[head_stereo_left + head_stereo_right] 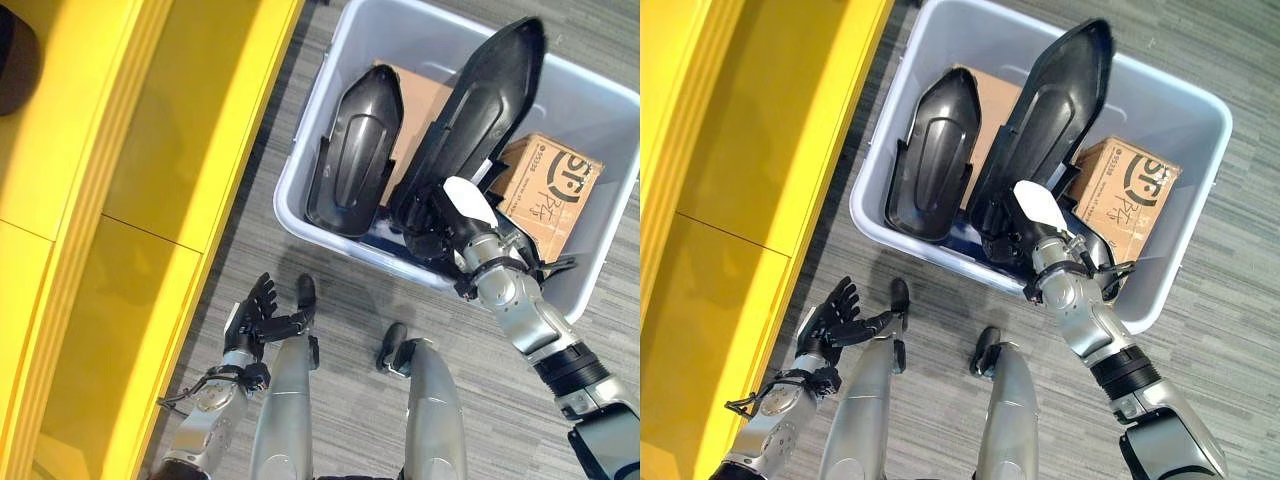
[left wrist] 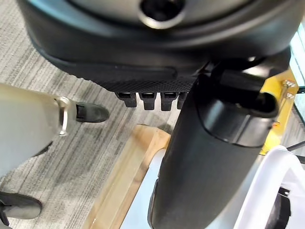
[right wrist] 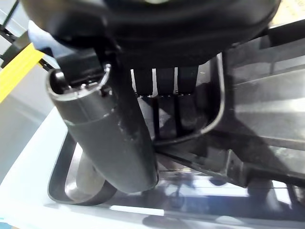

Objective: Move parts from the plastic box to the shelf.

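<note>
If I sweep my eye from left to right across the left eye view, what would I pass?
Yellow shelf → left hand, fingers relaxed, over the floor → shorter black part in the plastic box → longer black part, right hand at its lower end → cardboard box.

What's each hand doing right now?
Left hand: open, holding nothing.
Right hand: in the plastic box, on the long black part; fingers closing.

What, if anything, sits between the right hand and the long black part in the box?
Nothing visible. The right hand is already at the lower end of the long black part, fingers against it inside the plastic box.
</note>
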{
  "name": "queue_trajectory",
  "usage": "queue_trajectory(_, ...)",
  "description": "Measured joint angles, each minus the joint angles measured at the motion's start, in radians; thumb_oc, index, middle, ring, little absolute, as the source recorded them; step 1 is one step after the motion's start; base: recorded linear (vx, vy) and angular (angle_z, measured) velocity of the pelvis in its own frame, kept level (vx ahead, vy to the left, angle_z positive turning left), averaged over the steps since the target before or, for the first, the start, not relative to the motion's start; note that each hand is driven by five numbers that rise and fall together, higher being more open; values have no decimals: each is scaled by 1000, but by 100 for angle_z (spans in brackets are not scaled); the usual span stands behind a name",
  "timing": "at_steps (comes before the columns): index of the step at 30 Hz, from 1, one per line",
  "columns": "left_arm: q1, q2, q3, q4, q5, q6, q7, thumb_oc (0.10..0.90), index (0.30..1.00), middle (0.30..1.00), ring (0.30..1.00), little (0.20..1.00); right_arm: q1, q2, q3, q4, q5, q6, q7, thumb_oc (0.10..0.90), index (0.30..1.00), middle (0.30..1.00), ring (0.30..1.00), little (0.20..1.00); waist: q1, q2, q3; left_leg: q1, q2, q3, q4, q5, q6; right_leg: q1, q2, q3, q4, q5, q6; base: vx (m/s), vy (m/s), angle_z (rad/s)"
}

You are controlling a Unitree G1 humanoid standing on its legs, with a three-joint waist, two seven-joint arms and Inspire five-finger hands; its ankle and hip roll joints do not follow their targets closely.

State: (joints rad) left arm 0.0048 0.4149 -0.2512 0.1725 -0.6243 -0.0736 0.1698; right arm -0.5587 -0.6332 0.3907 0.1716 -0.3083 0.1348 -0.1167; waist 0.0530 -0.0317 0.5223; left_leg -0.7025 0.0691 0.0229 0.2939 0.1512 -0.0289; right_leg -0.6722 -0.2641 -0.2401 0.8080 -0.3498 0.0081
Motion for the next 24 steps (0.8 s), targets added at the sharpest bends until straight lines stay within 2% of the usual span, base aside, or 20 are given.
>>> queue_trajectory(1, 0, 0, -2, 0, 0, 3, 0, 900, 1000, 1000, 1000, 1000, 1, 0, 0, 0, 0, 0, 0, 400, 300, 300, 300, 300, -1, 0, 0, 3, -1, 1, -6, -4, -6, 1, -1, 0, -1, -8, -8, -84, 4, 1)
queue_trajectory(4, 9, 0, -3, 3, 0, 2, 0, 900, 1000, 1000, 1000, 1000, 13, -1, 7, 2, 4, 9, 16, 400, 300, 300, 300, 300, 4, 0, 0, 47, 3, 2, -53, 19, 10, 35, 8, -6, -32, 13, -1, -3, -4, -1)
queue_trajectory(11, 7, 0, -1, 8, 0, 2, -2, 900, 1000, 1000, 1000, 1000, 49, -4, 9, 2, 38, 23, 26, 400, 300, 300, 300, 300, 4, 0, 0, 119, 12, 5, -94, 32, 1, 111, 25, -14, -87, 24, 6, -1, -9, -3)
queue_trajectory(15, 8, 0, -1, 20, 0, 4, -6, 900, 1000, 1000, 1000, 1000, 60, -12, 9, 2, 60, 32, 49, 400, 300, 300, 300, 300, 4, 0, 1, 196, 17, 8, -119, 37, -6, 191, 38, -16, -124, 29, 10, 1, -10, -4)
queue_trajectory(24, 10, 0, 0, 25, 0, 10, -27, 900, 1000, 1000, 1000, 1000, 59, -70, 8, -3, 103, 32, 68, 400, 300, 300, 300, 300, 2, 1, 0, 292, 37, 26, -183, 43, -5, 270, 63, -11, -178, 52, 10, 13, 6, -7)
